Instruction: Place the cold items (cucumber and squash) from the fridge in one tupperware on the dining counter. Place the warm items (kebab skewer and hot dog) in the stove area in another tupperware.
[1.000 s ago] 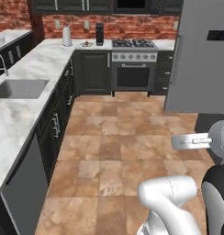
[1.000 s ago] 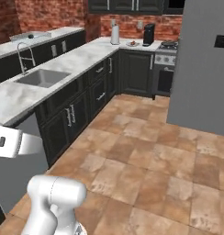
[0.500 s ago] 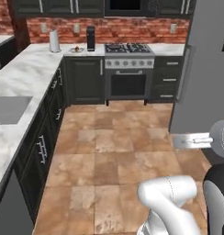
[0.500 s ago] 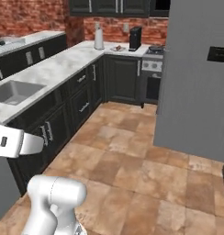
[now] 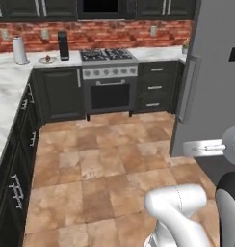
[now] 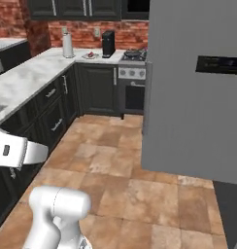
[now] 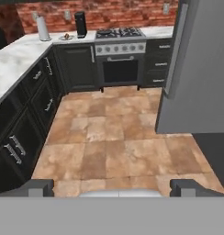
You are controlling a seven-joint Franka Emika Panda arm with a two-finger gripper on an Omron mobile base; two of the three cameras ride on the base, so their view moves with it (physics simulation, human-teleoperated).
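The grey fridge stands open on the right, its inside hidden behind the door; it rises close by in the right base view and the hand view. The stove with its dark oven sits against the brick back wall, left of the fridge, and is also seen from the right and from the hand. My gripper is open, its fingertips far apart with nothing between them, and it points over the tiled floor toward the stove.
A marble counter on dark cabinets runs along the left and the back wall. On it stand a paper towel roll, a small plate and a dark appliance. Brown floor tiles spread between counter and fridge.
The whole picture has shifted: the base has moved, so the sink has almost left the views and the stove and fridge stand nearer and more central. The arm keeps its pose.
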